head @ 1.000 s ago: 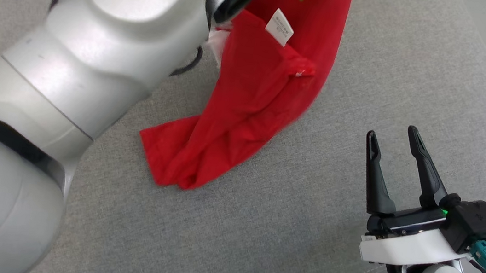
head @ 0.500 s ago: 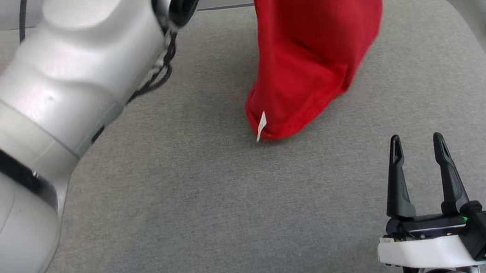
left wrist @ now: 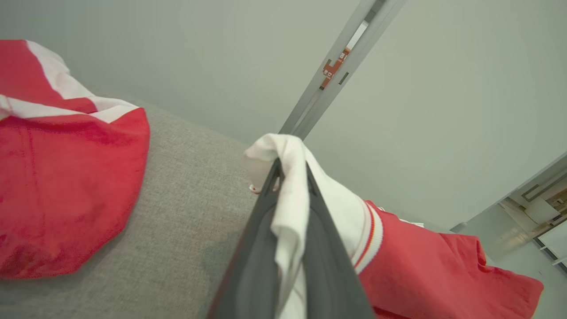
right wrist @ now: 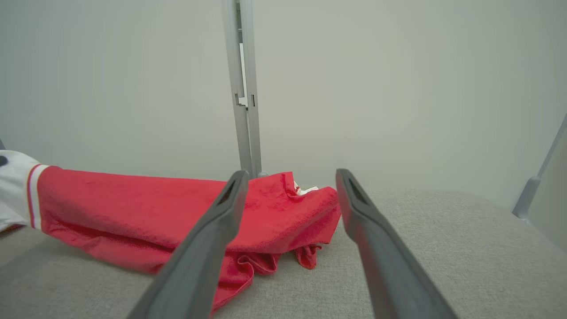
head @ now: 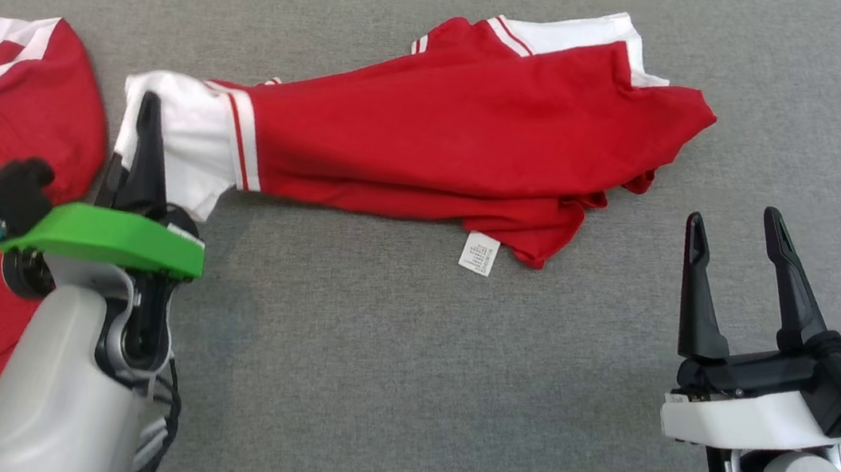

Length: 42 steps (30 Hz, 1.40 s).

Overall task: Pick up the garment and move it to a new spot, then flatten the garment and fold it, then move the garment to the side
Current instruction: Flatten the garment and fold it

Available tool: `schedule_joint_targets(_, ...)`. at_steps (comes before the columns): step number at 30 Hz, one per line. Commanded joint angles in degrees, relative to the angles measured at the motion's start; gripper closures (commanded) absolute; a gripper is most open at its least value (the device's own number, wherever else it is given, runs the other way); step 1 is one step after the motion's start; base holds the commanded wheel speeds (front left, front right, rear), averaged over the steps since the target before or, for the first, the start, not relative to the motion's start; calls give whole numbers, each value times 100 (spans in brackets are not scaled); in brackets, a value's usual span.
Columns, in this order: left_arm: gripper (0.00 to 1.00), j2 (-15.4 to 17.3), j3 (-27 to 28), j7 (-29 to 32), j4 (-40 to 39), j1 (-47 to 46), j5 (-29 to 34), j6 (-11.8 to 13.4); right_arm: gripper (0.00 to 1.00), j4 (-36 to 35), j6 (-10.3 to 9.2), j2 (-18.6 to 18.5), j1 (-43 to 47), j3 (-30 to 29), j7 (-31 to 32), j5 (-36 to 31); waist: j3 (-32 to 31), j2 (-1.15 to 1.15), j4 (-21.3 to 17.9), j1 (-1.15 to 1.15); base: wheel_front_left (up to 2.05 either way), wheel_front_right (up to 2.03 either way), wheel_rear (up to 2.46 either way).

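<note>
The left claw (head: 148, 110) is clamped tight on the white cuff (head: 188, 135) of the garment (head: 473, 134), its two dark fingers pressed together with the cloth pinched between them. In the left wrist view the white fabric bunches over the fingertips and runs down between the fingers. This claw sits at the left of the grey surface (head: 371, 374), fingers pointing away from the robot, with a green mount (head: 107, 238) just behind them.

From the cuff, which is edged with thin red stripes, the red body of the garment stretches rightward across the far half of the surface. It lies loosely flat and creased, with ruffled folds along its near edge toward the right end. More white trim shows at its far edge. A small white label (head: 479, 253) lies on the surface at the garment's near edge.

The right claw (head: 734, 226) stands wide and holds nothing, at the near right of the surface, apart from the garment. In the right wrist view the garment's right end lies beyond its spread fingers.

Left of the left claw, a second red garment (head: 2, 112) with white trim lies on the surface. Behind the surface stands a pale wall (right wrist: 398, 88) with a grey upright rail (right wrist: 242, 88).
</note>
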Motion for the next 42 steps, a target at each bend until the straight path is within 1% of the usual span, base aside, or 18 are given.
schedule_joint_targets(1,100,-148,247,-2,-64,327,177,-53,0,13,-8,-11,-26,19,-2,-38,92,0,166,0,0,0,0)
schedule_joint_targets(3,100,-327,485,-3,-94,745,422,-83,0,28,-8,-13,-12,23,-1,-51,63,0,193,0,0,0,0)
schedule_joint_targets(5,100,-449,552,-3,-71,1085,647,-136,0,36,-8,-11,-1,30,-1,-63,35,0,210,0,0,0,0)
schedule_joint_targets(8,100,-544,448,-4,-54,1519,1002,-199,0,7,-8,-11,35,10,-1,-86,14,0,259,0,0,0,0)
schedule_joint_targets(12,100,-594,205,-4,31,1788,1304,-248,0,15,-8,-11,99,-12,-1,-99,-13,0,322,0,0,0,0)
schedule_joint_targets(13,68,-596,179,-4,31,1814,1324,-249,0,23,-8,-11,114,-7,-1,-98,-24,0,333,0,0,0,0)
schedule_joint_targets(14,18,-596,146,-3,14,1835,1367,-250,0,27,-8,-11,127,0,-1,-106,-39,0,345,0,0,0,0)
schedule_joint_targets(15,0,-591,133,-4,-42,1827,1433,-230,0,31,-8,-11,131,6,-1,-111,-49,0,353,0,0,0,0)
schedule_joint_targets(18,0,-489,135,-4,-316,1736,1726,-109,0,46,-8,-11,144,22,-1,-119,-82,0,362,0,0,0,0)
schedule_joint_targets(19,0,-418,100,-3,-619,1646,1982,-21,0,51,-8,-11,160,26,-1,-123,-107,0,361,0,0,0,0)
schedule_joint_targets(22,0,-265,-120,27,-913,1480,2397,51,0,51,-8,-11,169,40,-1,-138,-125,0,351,0,0,0,0)
schedule_joint_targets(25,0,-153,-323,312,-979,1093,2657,50,0,53,-8,-11,119,95,-1,-149,-95,0,290,0,0,0,0)
schedule_joint_targets(28,0,-75,-485,840,-510,562,2749,-30,0,28,-8,-11,34,120,-1,-123,-4,0,206,0,0,0,0)
schedule_joint_targets(32,0,126,-580,1162,568,-239,3049,78,0,14,-8,-10,-56,258,-2,-96,185,0,26,0,0,0,0)
schedule_joint_targets(34,0,157,-624,1267,1098,-543,3127,78,0,34,-8,-12,-91,273,-1,-81,243,0,-67,0,0,0,0)
schedule_joint_targets(36,0,166,-665,1382,1524,-786,3096,-27,0,45,-8,-11,-100,249,-1,-51,279,0,-149,0,0,0,0)
schedule_joint_targets(40,1,164,-700,1441,2055,-1107,2907,-261,0,52,-8,-11,-76,223,-1,-23,323,0,-257,0,0,0,0)
schedule_joint_targets(42,23,176,-696,1477,2271,-1221,2790,-324,0,64,-8,-10,-74,220,-2,-6,336,0,-299,0,0,0,0)
